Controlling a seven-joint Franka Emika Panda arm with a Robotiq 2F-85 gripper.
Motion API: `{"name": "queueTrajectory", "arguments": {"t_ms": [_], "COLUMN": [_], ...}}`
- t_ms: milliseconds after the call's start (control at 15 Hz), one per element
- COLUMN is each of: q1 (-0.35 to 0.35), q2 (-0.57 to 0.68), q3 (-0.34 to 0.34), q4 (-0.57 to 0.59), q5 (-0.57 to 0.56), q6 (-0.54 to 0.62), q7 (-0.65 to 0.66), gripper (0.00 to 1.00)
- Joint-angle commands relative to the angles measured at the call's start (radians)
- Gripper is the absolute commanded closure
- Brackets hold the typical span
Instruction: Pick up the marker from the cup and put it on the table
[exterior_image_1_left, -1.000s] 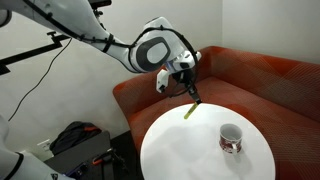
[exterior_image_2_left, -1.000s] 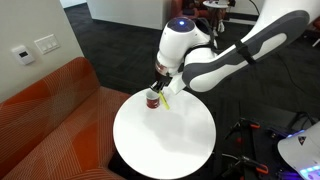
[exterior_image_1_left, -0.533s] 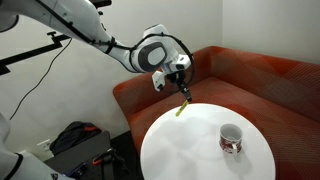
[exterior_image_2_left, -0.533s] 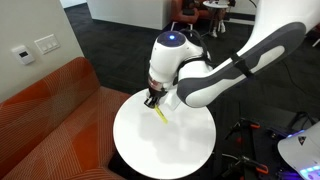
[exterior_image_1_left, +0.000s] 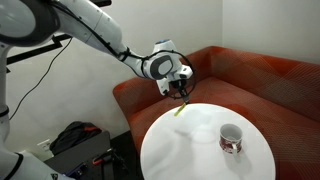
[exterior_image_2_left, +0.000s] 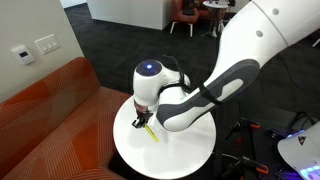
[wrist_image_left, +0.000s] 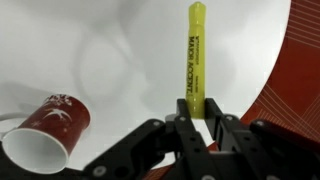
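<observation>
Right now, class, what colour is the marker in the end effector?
Yellow-green; the marker shows best in the wrist view.

In the wrist view the marker (wrist_image_left: 195, 60) has its lower end hidden between the fingers (wrist_image_left: 182, 128) of the hand (wrist_image_left: 197, 118), whose body is cut off by the bottom edge. The cup (wrist_image_left: 48, 125), at 8 o'clock from the marker, has its handle clipped by the left edge. In an exterior view the arm (exterior_image_2_left: 200, 90) hides the cup and the desk (exterior_image_2_left: 130, 150) rim from 12 to 3 o'clock. In an exterior view the desk (exterior_image_1_left: 190, 150) runs off the frame at 6 o'clock. In both exterior views the fingers are too small to make out.
</observation>
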Motion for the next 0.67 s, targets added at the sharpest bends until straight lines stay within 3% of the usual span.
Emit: {"name": "queueTrajectory", "arguments": {"t_ms": [0,600], "q1": [-0.023,-0.033], "q2": [0.106,0.234], "q3": [0.043,0.033], "q4": [0.148,0.319], "q5": [0.098,0.176], "q6": [-0.105,-0.293], "q7": [-0.072,-0.072], "gripper": [0.94,0.94]}}
